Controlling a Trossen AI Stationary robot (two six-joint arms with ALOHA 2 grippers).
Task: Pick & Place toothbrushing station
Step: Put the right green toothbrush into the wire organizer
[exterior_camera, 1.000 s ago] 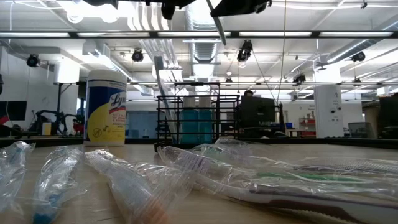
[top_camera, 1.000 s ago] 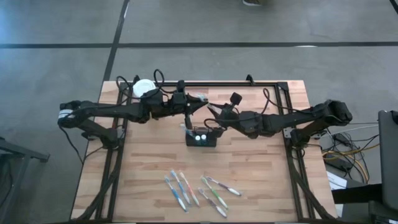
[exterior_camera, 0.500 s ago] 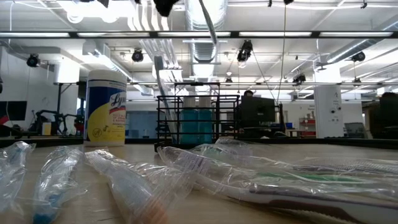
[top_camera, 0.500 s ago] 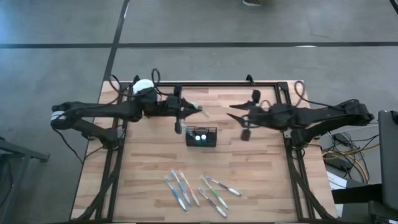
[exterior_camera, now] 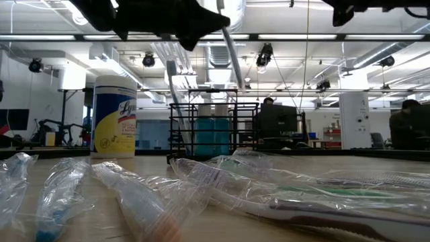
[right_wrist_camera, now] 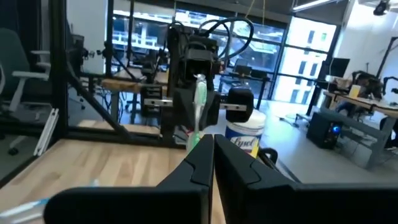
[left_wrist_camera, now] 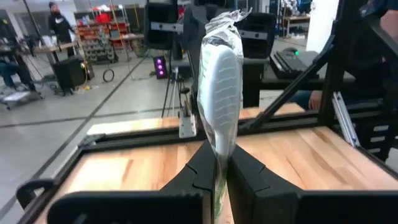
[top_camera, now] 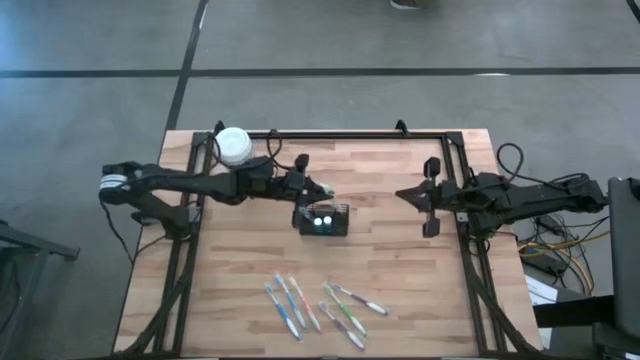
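The wooden counter [top_camera: 400, 250] stands on a grey floor, and a big room with lights and desks shows behind it. Far to the left of the left fingers, near the back corner, sits a round yellow canister [exterior_camera: 113, 115] with a white lid. The left fingers [top_camera: 305, 187] hang over the middle of the counter. They are pressed shut on a wrapped toothbrush [left_wrist_camera: 219, 121], which stands upright across their tips in its shiny clear bag. The toothbrushing station [top_camera: 324, 218], a small black mesh box, stands on the counter just in front of and below those fingers, between the two arms. Two white round tops show inside it from above, and from table height blue shapes show through its mesh. Nearer the front edge, well apart from both arms, lie several more bagged toothbrushes [top_camera: 318, 304], some blue and some green, spread side by side. The right fingers [top_camera: 408, 193] are off to the right, near the right side rail and well away from the station. They are closed tight together and hold nothing.
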